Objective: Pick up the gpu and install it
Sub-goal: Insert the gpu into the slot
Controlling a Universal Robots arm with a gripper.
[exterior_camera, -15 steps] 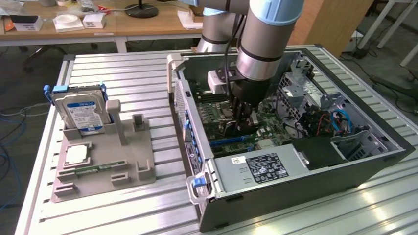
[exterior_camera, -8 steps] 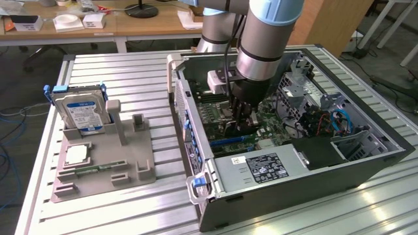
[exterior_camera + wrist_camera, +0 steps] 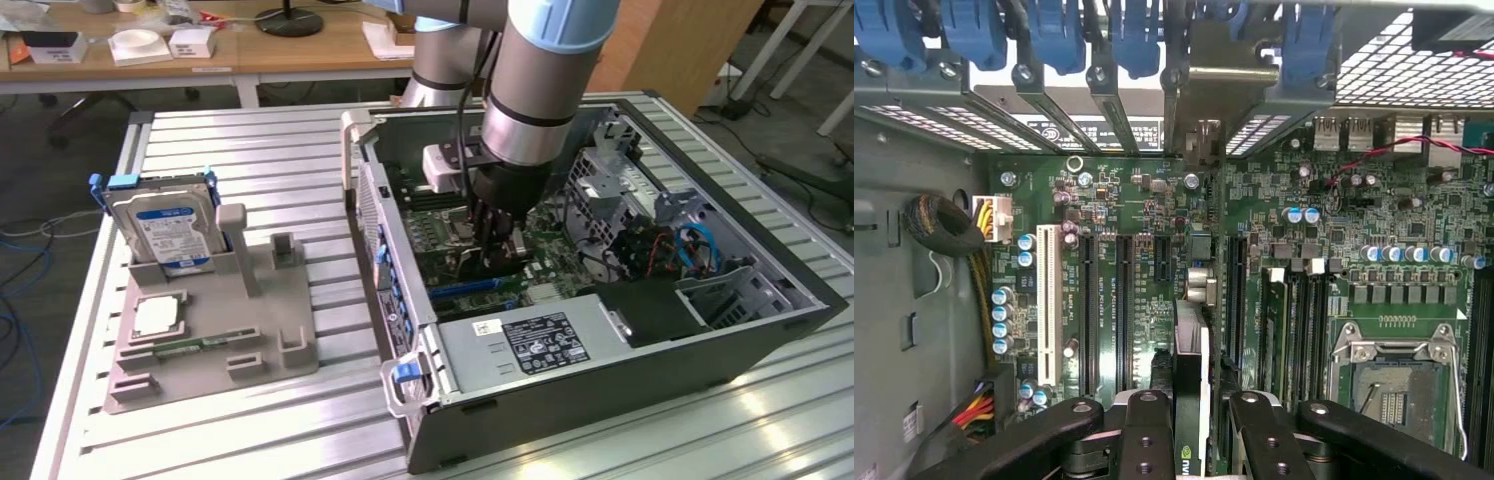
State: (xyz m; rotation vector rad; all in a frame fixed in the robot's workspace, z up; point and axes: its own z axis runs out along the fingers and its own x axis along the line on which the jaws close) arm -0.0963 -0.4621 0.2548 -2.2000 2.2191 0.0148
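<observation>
In the exterior view my gripper (image 3: 497, 240) reaches down into the open computer case (image 3: 747, 330), right over the green motherboard (image 3: 461, 265). The wrist view looks along the gpu (image 3: 1191, 345), a thin card seen edge-on. It stands between my two black fingers (image 3: 1146, 432), and my gripper (image 3: 1194, 440) is shut on it. The card runs between the long black expansion slots (image 3: 1122, 310). Its silvery bracket (image 3: 1204, 90) reaches the rear slot openings of the case. I cannot tell whether the card's edge sits in a slot.
A grey fixture (image 3: 267, 350) at the exterior view's left holds an upright hard drive (image 3: 167, 225), a processor chip (image 3: 156, 315) and a memory stick (image 3: 200, 345). Inside the case are the power supply (image 3: 534, 340), blue cables (image 3: 697, 250), a processor socket (image 3: 1399, 385) and a cable bundle (image 3: 944, 225).
</observation>
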